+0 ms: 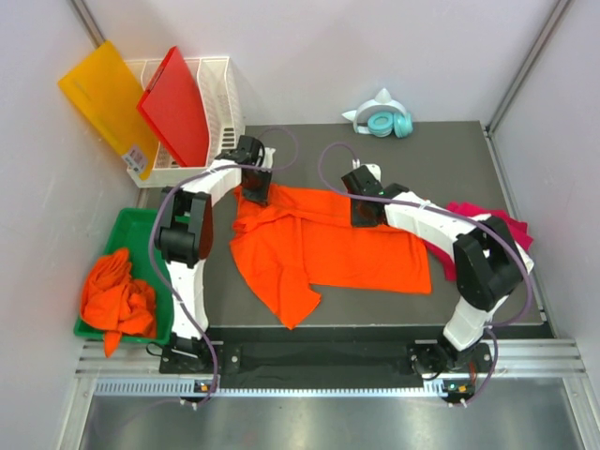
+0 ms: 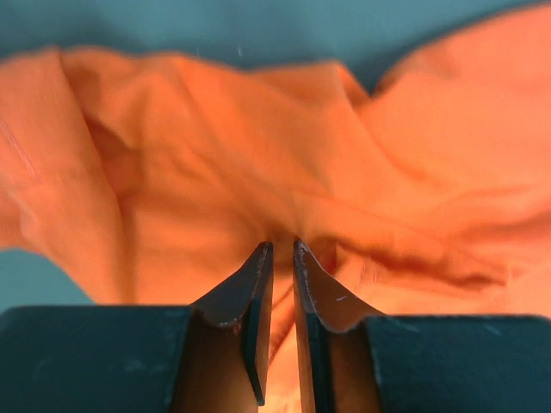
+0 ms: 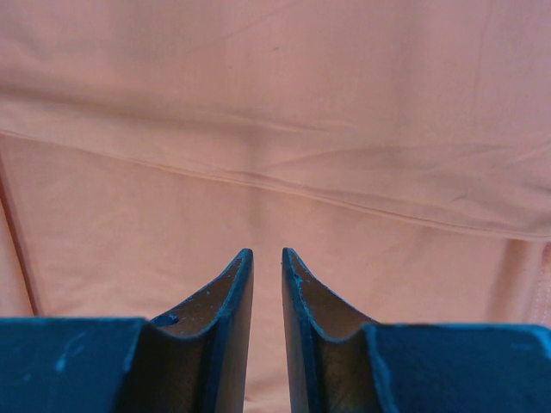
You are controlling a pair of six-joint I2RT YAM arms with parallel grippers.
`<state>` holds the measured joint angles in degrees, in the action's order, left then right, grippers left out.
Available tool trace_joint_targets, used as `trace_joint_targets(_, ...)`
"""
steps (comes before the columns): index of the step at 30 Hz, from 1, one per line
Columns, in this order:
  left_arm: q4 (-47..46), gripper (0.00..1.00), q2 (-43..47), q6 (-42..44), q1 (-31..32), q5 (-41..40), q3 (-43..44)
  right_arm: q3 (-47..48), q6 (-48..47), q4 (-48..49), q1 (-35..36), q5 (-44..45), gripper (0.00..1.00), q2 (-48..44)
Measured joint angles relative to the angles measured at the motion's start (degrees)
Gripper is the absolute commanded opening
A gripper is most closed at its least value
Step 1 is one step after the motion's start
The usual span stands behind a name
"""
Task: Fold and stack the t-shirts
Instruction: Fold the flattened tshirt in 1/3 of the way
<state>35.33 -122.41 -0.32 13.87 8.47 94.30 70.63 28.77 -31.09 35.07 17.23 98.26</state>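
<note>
Dark counter (image 1: 450, 159) carries our orange t-shirt (image 1: 366, 258); left pincer (image 2: 278, 245) hovers over its bunched edge, right pincer (image 3: 267, 251) sits together over flat cloth; we'd smooth wrinkles first.

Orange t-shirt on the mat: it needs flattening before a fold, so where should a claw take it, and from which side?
Probably the pointed flap of the orange t-shirt, at its near-left corner. Come from the near side: there the cloth is bunched and doubled, its tip juts onto bare mat, giving a thick edge to pinch.
</note>
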Motion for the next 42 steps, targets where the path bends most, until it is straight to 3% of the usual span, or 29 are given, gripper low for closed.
trace_joint_targets(19, -0.6, 0.19, 14.8, 0.0, 1.7, 2.7, -16.2, -1.3, 1.4, 1.7, 0.3, -1.9, 0.2, 0.9)
trace_joint_targets(32, 4.0, 0.16, 17.6, 6.5, 9.4, 10.8, -21.4, -4.7, 2.4, 2.2, 0.9, -1.9, 0.2, 0.4)
trace_joint_targets(42, -2.6, 0.17, 25.5, 3.2, 3.3, 7.6, -16.7, -5.8, 3.5, 2.4, 1.7, -1.6, 0.2, -2.5)
